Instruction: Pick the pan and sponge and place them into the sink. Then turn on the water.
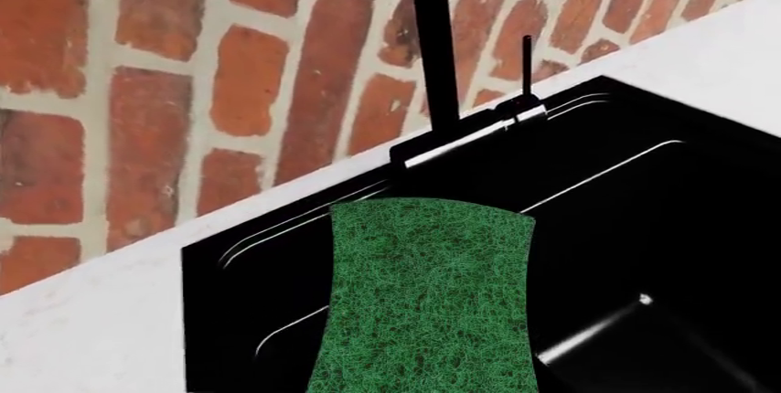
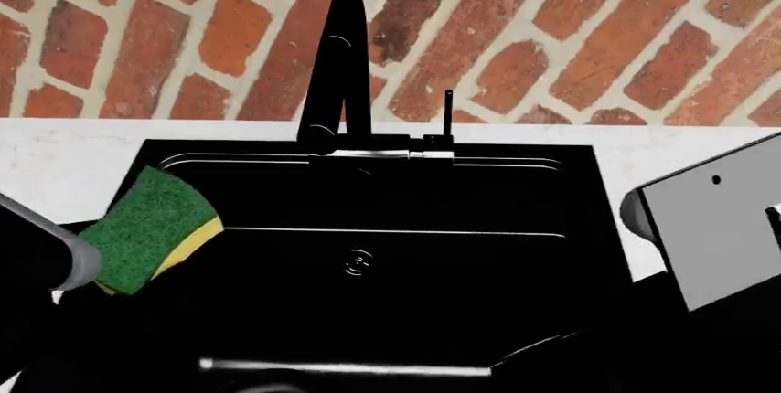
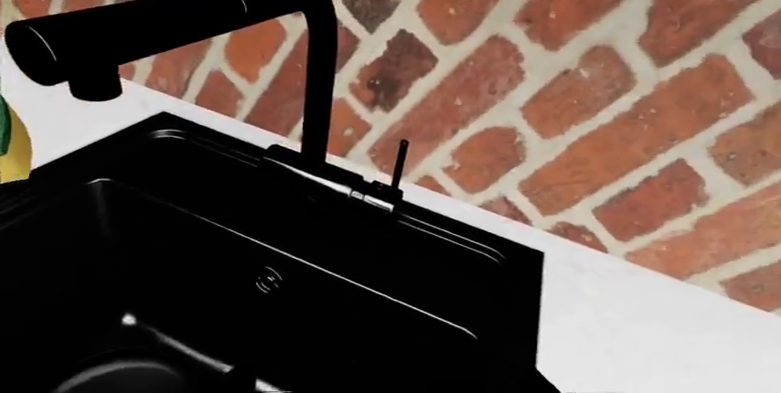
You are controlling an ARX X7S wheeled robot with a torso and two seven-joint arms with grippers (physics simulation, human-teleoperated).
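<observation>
You had the sponge point(image 2: 153, 227) gripped in the left claw, green side up, hanging over the sink's point(image 2: 586, 163) left edge, so a release would drop it into the basin. No pan handle could be made out along the near side of the basin. No water ran from the faucet point(image 2: 344, 64); its lever point(image 2: 448, 111) stood upright. Right claw state: cannot tell.
</observation>
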